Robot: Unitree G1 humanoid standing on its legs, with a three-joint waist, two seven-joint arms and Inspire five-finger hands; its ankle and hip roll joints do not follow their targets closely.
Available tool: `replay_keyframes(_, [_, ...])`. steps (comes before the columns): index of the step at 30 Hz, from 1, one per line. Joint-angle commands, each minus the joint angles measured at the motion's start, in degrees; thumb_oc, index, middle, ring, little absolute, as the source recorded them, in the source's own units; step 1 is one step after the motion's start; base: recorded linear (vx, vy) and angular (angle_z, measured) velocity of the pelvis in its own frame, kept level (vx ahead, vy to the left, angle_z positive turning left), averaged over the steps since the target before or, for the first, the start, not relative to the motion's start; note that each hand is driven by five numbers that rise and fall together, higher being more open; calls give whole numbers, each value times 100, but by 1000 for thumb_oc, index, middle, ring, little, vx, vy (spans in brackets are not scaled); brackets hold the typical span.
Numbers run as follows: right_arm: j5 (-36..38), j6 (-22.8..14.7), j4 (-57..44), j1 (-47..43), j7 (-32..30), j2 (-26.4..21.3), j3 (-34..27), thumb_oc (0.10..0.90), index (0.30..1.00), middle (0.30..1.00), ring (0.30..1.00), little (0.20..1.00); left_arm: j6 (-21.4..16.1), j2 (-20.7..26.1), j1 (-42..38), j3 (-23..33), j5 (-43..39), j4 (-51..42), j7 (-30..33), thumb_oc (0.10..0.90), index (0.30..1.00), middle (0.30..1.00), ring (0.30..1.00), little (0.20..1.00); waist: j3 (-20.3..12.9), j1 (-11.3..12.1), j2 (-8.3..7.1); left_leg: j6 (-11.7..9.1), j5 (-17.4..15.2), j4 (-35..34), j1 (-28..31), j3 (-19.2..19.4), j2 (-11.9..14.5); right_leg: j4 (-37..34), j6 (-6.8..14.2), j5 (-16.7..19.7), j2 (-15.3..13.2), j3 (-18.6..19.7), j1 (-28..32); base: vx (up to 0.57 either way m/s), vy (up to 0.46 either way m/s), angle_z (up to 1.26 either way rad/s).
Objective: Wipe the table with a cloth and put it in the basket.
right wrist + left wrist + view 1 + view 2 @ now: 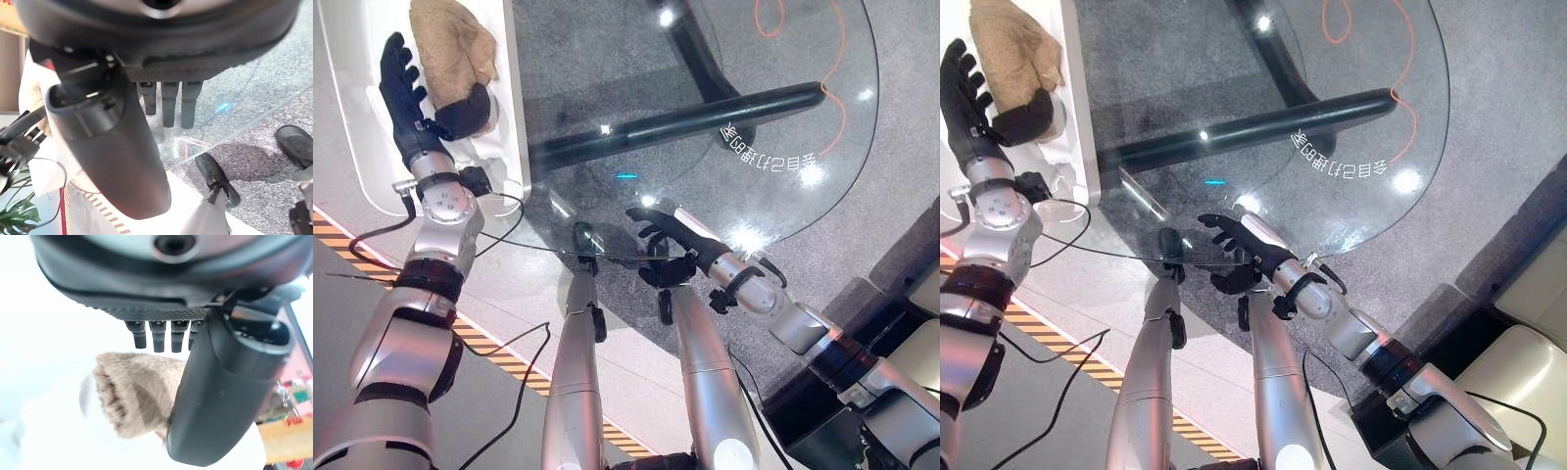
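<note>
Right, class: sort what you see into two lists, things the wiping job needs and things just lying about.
For the job:
cloth
white basket
glass table
left robot hand, open over the cloth
right robot hand, open at the table's edge

Lying about:
orange cord under the glass

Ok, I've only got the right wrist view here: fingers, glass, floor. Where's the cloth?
Observer: The tan cloth lies inside the white basket, which sits on the glass table.
Operator: Is the left hand gripping it?
Observer: No. The left hand is over the basket with its fingers straight, and its thumb lies against the cloth's edge.
Operator: And my right hand, seen from the head?
Observer: The right hand is open over the table's near edge and holds nothing.
</note>
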Motion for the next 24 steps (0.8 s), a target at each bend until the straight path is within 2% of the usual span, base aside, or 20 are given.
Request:
replay_keyframes(1, [-169,-249,-607,466,-66,104,-358,800,900,900,900,900,-747,308,104,648,124,-201,556,800,900,900,900,900,-91,133,-121,460,-1052,937,362,429,-421,-1593,58,885,355,341,590,-14,-44,-2])
replay_keyframes(3, [-272,-317,-701,710,-74,113,-464,800,900,900,900,900,-975,337,403,904,434,-573,829,800,900,900,900,900,-91,193,-107,471,-1073,912,505,402,-423,-1584,40,820,363,316,739,-25,-71,2])
replay_keyframes(8, [-443,-454,-746,1131,-108,203,-618,800,900,900,900,900,-1186,202,1018,1375,1173,-1391,1173,800,900,900,900,900,-91,323,-116,467,-1092,824,812,327,-433,-1624,14,724,380,250,1084,-33,-74,5])
replay_keyframes(10, [-464,-485,-730,1227,-111,241,-645,800,900,900,900,900,-1227,130,1169,1458,1311,-1597,1158,800,900,900,900,900,-91,360,-122,465,-1098,801,912,298,-440,-1630,13,698,381,233,1196,-33,-74,7])
replay_keyframes(14, [-498,-597,-504,1462,-142,375,-667,800,900,900,900,900,-1323,-135,1683,1549,1337,-2056,711,800,900,900,900,900,-91,465,-134,442,-1102,694,1259,205,-473,-1677,34,650,374,180,1557,-35,-74,8])
replay_keyframes(18, [-344,-815,-18,1809,-73,594,-864,800,900,900,900,900,-798,-705,2753,1368,1320,-2955,-399,800,900,900,900,900,-91,642,-162,411,-1007,394,1934,9,-555,-1902,86,700,344,101,2270,-48,-102,0])
replay_keyframes(19, [-319,-843,25,1876,-48,622,-902,800,900,900,900,900,-762,-811,2939,1283,1417,-3088,-422,800,900,900,900,900,-91,666,-163,411,-1019,357,2056,-18,-557,-1926,96,682,332,90,2395,-32,-98,9])
replay_keyframes(21, [-178,-950,159,2051,25,716,-1027,800,900,900,900,900,-455,-1108,3392,1084,1503,-3439,-750,800,900,900,900,900,-91,732,-177,405,-970,224,2356,-102,-572,-2035,124,714,306,53,2705,-35,-98,8])
replay_keyframes(22, [-190,-1007,302,2148,105,783,-1119,800,900,900,900,900,-287,-1232,3654,956,1396,-3515,-963,800,900,900,900,900,-92,768,-181,397,-966,154,2583,-155,-580,-2106,142,719,280,37,2943,-10,-115,13])
replay_keyframes(23, [-215,-1007,469,2269,171,855,-1213,800,900,900,900,900,-43,-1413,3968,810,943,-3442,-1304,800,900,900,900,900,-223,806,-186,395,-969,38,2830,-202,-581,-2219,171,734,244,9,3200,21,-113,15])
replay_keyframes(24, [-179,-994,521,2309,197,877,-1235,800,900,900,900,900,28,-1483,4065,771,787,-3383,-1433,800,900,900,900,900,-299,813,-191,392,-955,-14,2884,-215,-581,-2277,180,755,230,4,3265,43,-108,14])
